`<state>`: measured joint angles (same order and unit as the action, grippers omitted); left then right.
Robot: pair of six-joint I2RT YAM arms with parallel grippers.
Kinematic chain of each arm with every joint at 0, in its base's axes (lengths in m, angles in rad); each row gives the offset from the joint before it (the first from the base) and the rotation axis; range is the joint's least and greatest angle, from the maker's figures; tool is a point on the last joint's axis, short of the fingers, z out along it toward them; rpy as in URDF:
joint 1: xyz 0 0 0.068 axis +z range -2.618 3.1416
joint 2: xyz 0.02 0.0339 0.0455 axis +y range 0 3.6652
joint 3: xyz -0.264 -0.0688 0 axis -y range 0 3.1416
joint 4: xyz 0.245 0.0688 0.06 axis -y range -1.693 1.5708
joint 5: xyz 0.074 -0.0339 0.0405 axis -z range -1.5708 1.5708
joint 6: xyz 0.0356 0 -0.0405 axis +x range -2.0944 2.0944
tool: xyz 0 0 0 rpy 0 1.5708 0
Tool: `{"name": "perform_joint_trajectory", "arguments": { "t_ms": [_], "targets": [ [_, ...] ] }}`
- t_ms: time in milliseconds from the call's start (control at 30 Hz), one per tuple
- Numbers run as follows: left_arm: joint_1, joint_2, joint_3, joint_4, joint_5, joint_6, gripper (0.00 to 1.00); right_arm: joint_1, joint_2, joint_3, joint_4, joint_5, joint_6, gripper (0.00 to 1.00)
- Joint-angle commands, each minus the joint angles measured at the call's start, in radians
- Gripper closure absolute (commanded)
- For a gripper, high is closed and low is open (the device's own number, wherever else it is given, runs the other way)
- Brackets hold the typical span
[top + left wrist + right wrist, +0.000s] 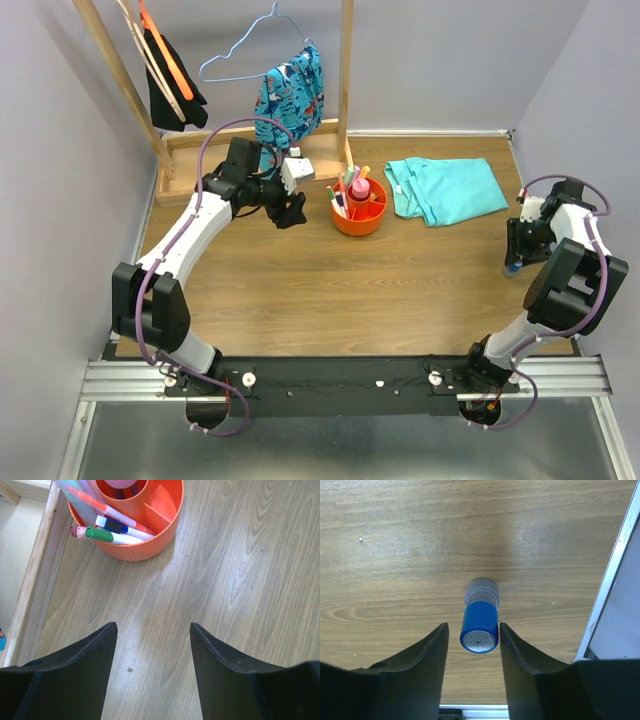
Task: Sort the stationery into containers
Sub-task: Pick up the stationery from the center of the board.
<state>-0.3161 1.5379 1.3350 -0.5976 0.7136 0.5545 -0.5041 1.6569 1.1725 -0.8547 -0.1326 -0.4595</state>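
1. A wooden tabletop point(330, 290) seen from above, with two robot arms rising from the bottom edge of the frame.
2. The orange bowl point(360, 208), round and split by inner dividers, sits just above the centre of the overhead view.
3. Several pens point(117, 527) with coloured caps stand leaning in the bowl's left compartment. A pink bottle point(357, 188) fills its round middle cup.
4. The left gripper point(292, 212) hovers just left of the bowl. In its wrist view, its black fingers point(95, 655) stand wide apart with nothing between them but bare wood, and the bowl is at the upper left of that frame.
5. The right gripper point(515, 262) is at the far right edge of the tabletop, well apart from the bowl.
6. A blue cylinder point(480, 627) with a grey far end stands between the right arm's fingers point(427, 655). A thin gap shows on its left and the right finger looks to touch it. I cannot tell whether they are actually gripping it.
7. A teal cloth point(445, 190) lies flat just right of the bowl.
8. A wooden rack point(200, 150) with hanging clothes stands at the upper left.
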Motion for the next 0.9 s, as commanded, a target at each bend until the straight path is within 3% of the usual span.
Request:
{"name": "perform_joint_trajectory", "arguments": {
  "t_ms": [0,233,500,700,867],
  "targets": [
    [-0.009,0.019,0.02,-0.011,-0.014,0.009,0.31,-0.008,0.012,0.027,0.022,-0.024,0.007,0.51],
    [-0.021,0.039,0.027,0.001,-0.009,-0.001,0.31,-0.008,0.007,0.033,0.019,-0.016,0.007,0.7],
    [-0.023,0.045,0.027,0.016,-0.005,-0.014,0.31,0.007,-0.088,0.162,-0.096,-0.107,-0.011,0.74],
    [-0.021,0.01,0.0,0.033,-0.029,-0.021,0.3,0.162,-0.089,0.294,-0.175,-0.156,0.011,0.74],
    [0.011,-0.044,-0.051,0.039,-0.04,-0.018,0.3,0.364,-0.017,0.442,-0.185,-0.148,0.073,0.74]
  ]
}}
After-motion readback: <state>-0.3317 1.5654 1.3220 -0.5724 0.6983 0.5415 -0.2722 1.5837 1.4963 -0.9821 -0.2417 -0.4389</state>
